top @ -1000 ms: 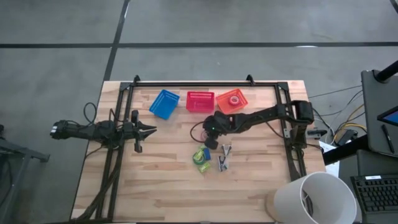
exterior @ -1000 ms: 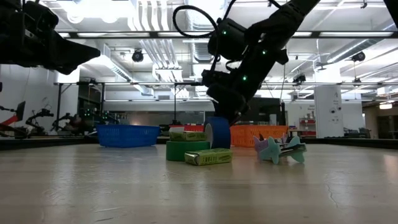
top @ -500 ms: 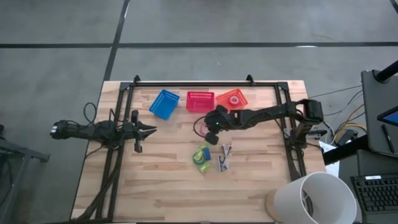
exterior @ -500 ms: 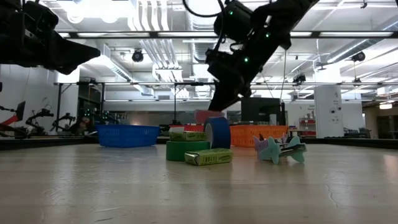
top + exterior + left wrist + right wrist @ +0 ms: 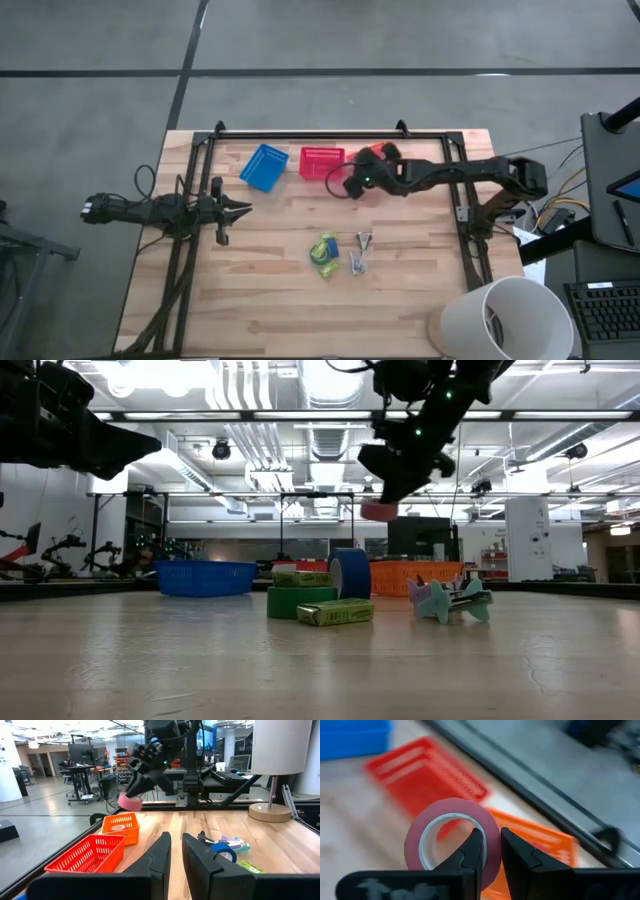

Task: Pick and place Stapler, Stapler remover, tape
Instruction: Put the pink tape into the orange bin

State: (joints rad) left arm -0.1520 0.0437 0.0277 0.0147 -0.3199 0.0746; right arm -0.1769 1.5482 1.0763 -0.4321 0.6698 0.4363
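Right end effector (image 5: 489, 851): I have it pinched on the pink tape (image 5: 451, 838), risen since a second ago, near orange basket (image 5: 378, 160).
Left end effector (image 5: 243, 209): nearly closed, empty, parked.
Meaning: drop is next.

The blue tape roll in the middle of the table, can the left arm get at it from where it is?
Probably yes. The blue tape roll stands on edge by the green roll, nothing above it. The left gripper waits over bare table; the right gripper holds the pink roll off by the baskets.

Wooden table (image 5: 260, 290) with baskets (image 5: 264, 166), tape (image 5: 323, 250)
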